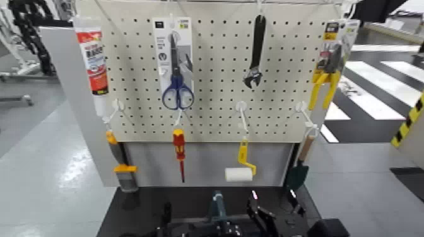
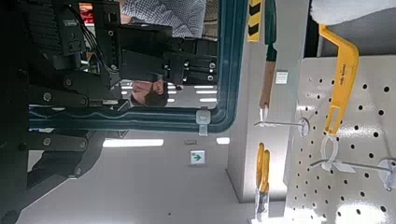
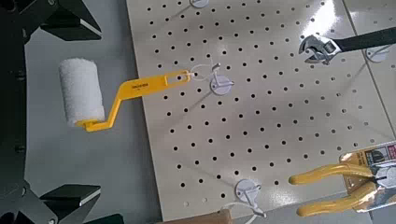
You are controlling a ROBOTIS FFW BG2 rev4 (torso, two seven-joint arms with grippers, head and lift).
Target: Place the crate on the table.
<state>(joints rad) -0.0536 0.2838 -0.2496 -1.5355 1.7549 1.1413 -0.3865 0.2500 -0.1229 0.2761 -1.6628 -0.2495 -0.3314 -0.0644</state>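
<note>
The dark blue-grey crate [image 1: 216,203] sits low at the front of the black table [image 1: 135,202]. Only its upright central handle and a bit of rim show in the head view. My left gripper [image 1: 166,213] is at the crate's left side and my right gripper [image 1: 264,217] is away from it. In the left wrist view the crate's rim [image 2: 227,65] runs across, with the other arm's black body behind it. In the right wrist view my right gripper [image 3: 70,110] is open, with nothing between its fingertips [image 3: 67,21], and it faces the pegboard.
A cream pegboard [image 1: 214,75] stands behind the table with scissors [image 1: 177,88], a wrench [image 1: 255,57], yellow pliers [image 1: 327,79], a sealant tube [image 1: 93,60], a red screwdriver [image 1: 180,151] and a paint roller [image 1: 240,171]. A grey panel [image 1: 202,164] backs the table.
</note>
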